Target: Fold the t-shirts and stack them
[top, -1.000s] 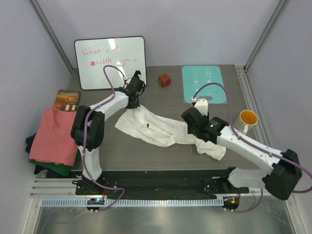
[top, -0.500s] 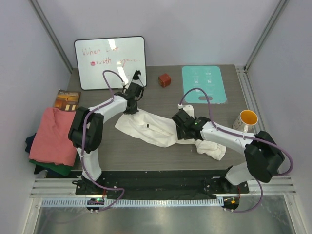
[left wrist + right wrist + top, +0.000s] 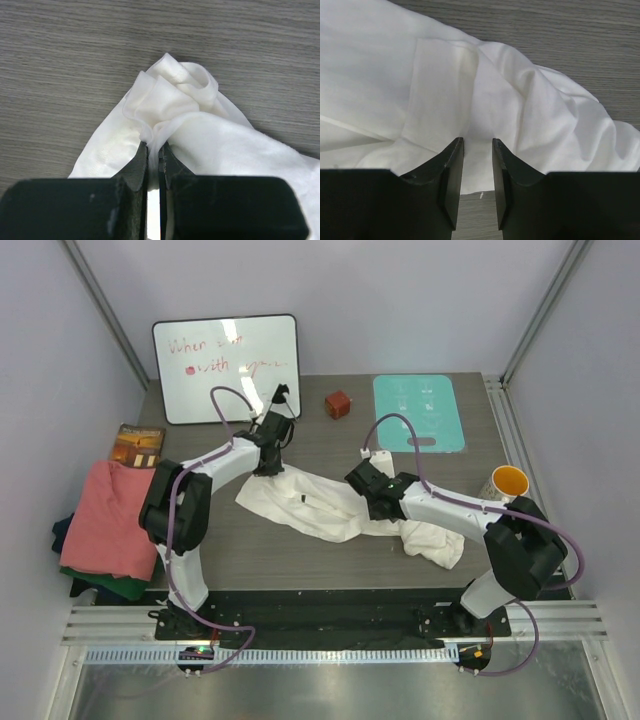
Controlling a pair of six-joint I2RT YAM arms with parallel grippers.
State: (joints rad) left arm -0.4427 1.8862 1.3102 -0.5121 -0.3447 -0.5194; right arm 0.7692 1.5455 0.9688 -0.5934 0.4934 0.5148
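Across the middle of the tabletop (image 3: 250, 550) lies the white t-shirt (image 3: 320, 505), rumpled, stretched in a band from far-left of centre toward the near-right; its right end is bunched in a lump.

Left gripper (image 3: 152, 145) is at the shirt's far-left end, jaws pressed together on a gathered tuft of the white cloth; folds puff out just past the fingertips.

Right gripper (image 3: 477, 142) is low over the shirt's middle part, jaws standing apart with a narrow gap; cloth shows beneath and through the gap, none seen clamped.

At the left edge of the tabletop is a pile: salmon-pink t-shirt (image 3: 110, 515) on top, dark green t-shirt (image 3: 110, 585) showing below it at the near side, navy t-shirt (image 3: 62, 535) peeking out at the left.

Along the far edge: whiteboard (image 3: 227, 368) at the left corner, red cube (image 3: 338, 403) mid-way, teal mat (image 3: 417, 412) to the right; mug (image 3: 508, 483) at the right edge.
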